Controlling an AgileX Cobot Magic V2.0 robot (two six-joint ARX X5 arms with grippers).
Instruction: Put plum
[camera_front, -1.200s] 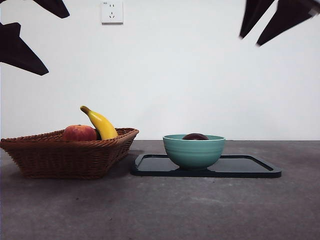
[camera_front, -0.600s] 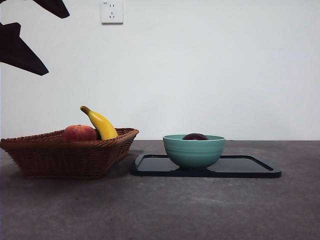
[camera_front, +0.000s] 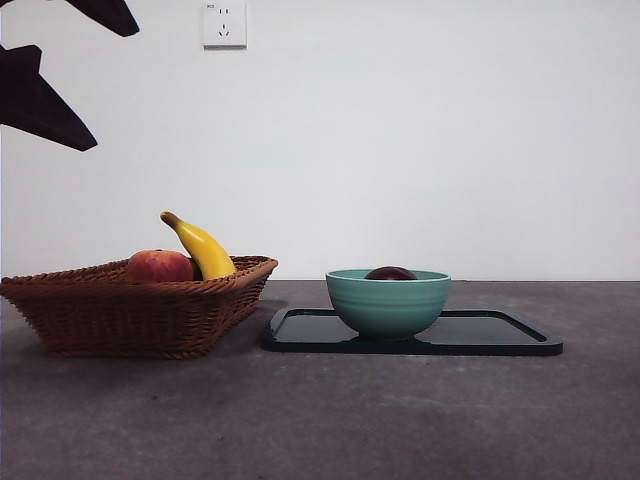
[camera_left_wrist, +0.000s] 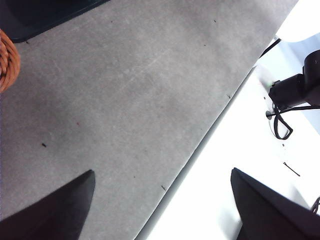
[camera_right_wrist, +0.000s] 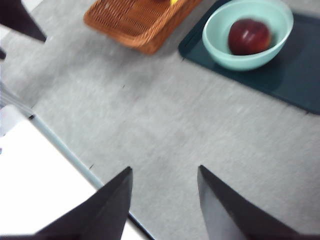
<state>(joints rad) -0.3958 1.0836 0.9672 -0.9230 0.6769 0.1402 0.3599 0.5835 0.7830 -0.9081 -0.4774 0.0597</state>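
Observation:
The plum (camera_front: 391, 273) is dark maroon and lies inside a teal bowl (camera_front: 388, 305) on a dark tray (camera_front: 500, 335). The right wrist view shows the plum (camera_right_wrist: 248, 36) resting in the bowl (camera_right_wrist: 220, 50). My right gripper (camera_right_wrist: 165, 167) is open and empty, high above the grey table and well away from the bowl. It is out of the front view. My left gripper (camera_left_wrist: 162, 171) is open and empty above the table's edge. It shows as black tips at the top left of the front view (camera_front: 118, 90).
A wicker basket (camera_front: 130, 310) left of the tray holds a red-orange fruit (camera_front: 158, 266) and a yellow banana (camera_front: 203, 248). The basket (camera_right_wrist: 135, 20) also shows in the right wrist view. A wall socket (camera_front: 224, 23) is on the white wall behind.
The right gripper's black tips have left the front view at the top right. The plum, bowl and basket have not moved.

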